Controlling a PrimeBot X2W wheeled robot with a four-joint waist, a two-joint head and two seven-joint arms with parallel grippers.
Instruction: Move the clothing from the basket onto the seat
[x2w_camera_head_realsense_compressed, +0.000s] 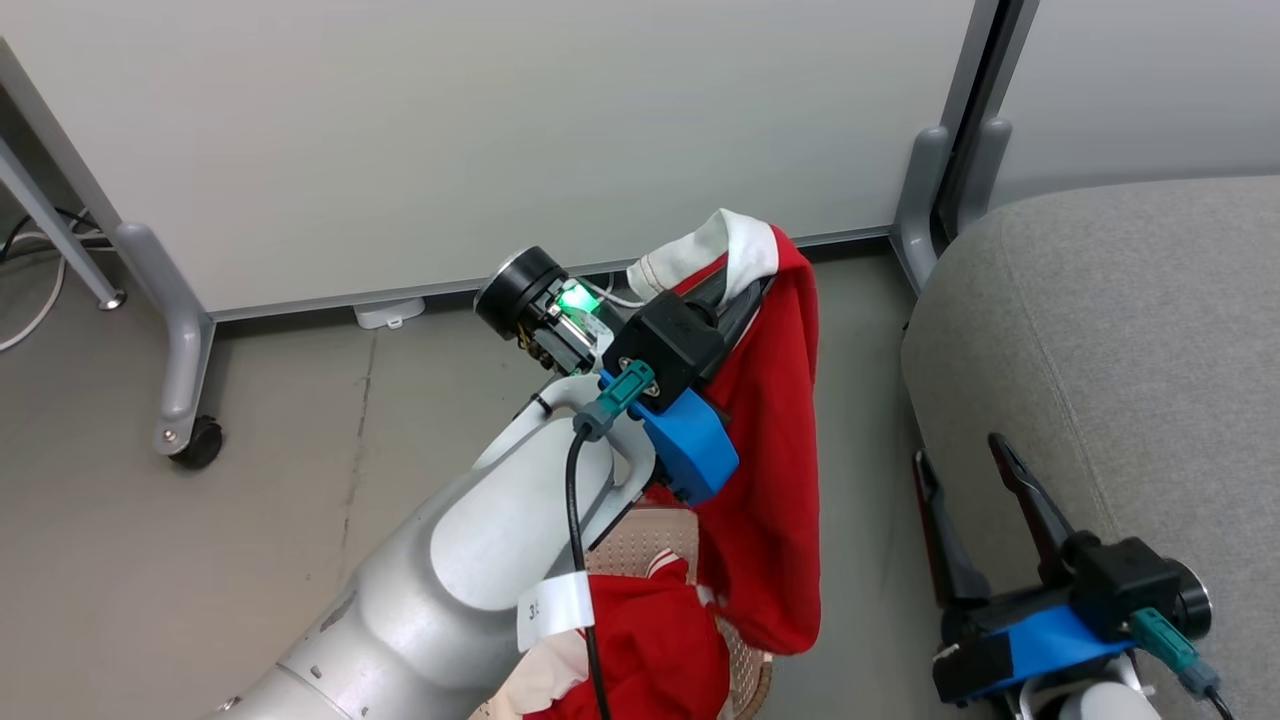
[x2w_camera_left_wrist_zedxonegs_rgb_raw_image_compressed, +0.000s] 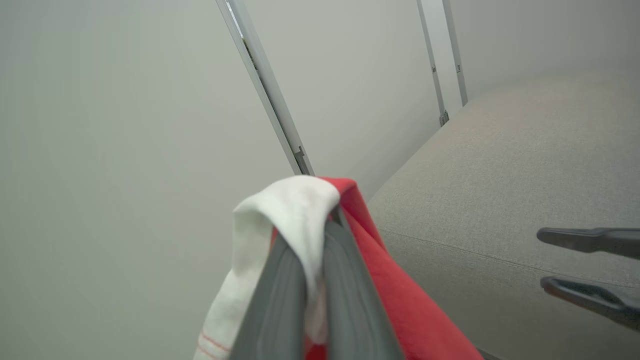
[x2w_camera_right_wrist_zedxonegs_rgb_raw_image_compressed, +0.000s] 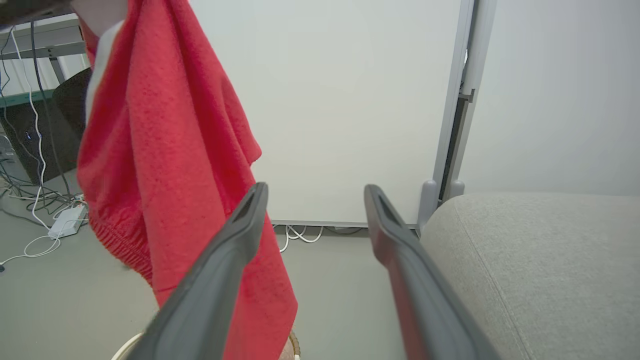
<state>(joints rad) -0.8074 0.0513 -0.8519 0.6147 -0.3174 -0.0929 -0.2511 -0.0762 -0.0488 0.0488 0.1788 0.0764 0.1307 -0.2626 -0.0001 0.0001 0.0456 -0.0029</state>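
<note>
The left pincer (x2w_camera_head_realsense_compressed: 742, 292) is clenched on a red garment (x2w_camera_head_realsense_compressed: 770, 480), and a white part of the cloth is folded over its fingertips. The garment hangs down over the basket (x2w_camera_head_realsense_compressed: 640, 540), beside the seat (x2w_camera_head_realsense_compressed: 1130, 340) but apart from it. More red clothing (x2w_camera_head_realsense_compressed: 650, 640) lies in the basket. The right pincer (x2w_camera_head_realsense_compressed: 960, 452) is spread wide and grasps nothing. It is at the front edge of the seat, near the hanging cloth. A white band (x2w_camera_head_realsense_compressed: 553, 608) on the left forearm shows a "3"; the rest is hidden behind a cable. Behind stands a pale partition panel (x2w_camera_head_realsense_compressed: 450, 130) on wheels, and loose cables (x2w_camera_right_wrist_zedxonegs_rgb_raw_image_compressed: 45, 220) lie on the floor.
</note>
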